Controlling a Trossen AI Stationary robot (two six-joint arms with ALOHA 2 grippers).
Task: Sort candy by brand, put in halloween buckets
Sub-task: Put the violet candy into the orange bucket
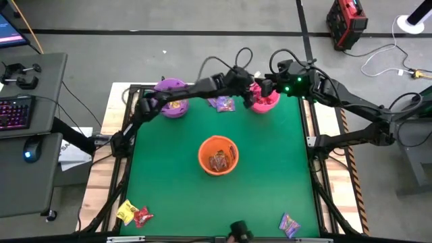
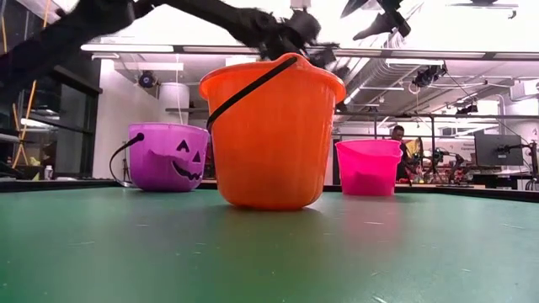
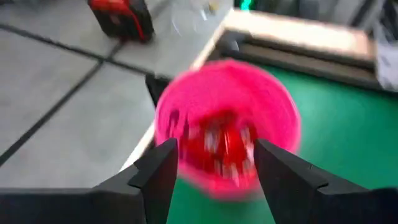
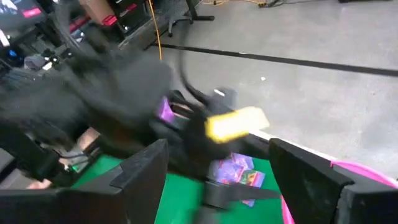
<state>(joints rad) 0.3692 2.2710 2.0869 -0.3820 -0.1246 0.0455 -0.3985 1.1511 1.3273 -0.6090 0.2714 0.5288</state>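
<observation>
My left gripper (image 1: 255,89) hangs open over the pink bucket (image 1: 264,101), at the far right of the green mat. In the left wrist view its fingers (image 3: 158,165) stand either side of blurred red candy (image 3: 217,140) that shows inside the pink bucket (image 3: 273,106); they touch nothing. My right gripper (image 1: 271,79) waits open just beyond that bucket, with nothing between its fingers (image 4: 146,168). The purple bucket (image 1: 172,98) stands at the far left and the orange bucket (image 1: 218,155) in the middle, with brown candy in it. Purple candy (image 1: 223,103) lies between the purple and pink buckets.
Yellow and red candy (image 1: 133,214) lie at the near left corner of the mat, and a purple packet (image 1: 289,225) at the near right. The left arm (image 1: 196,91) stretches across the far edge, over the purple bucket. A keyboard and a mouse lie on a side desk (image 1: 27,115) to the left.
</observation>
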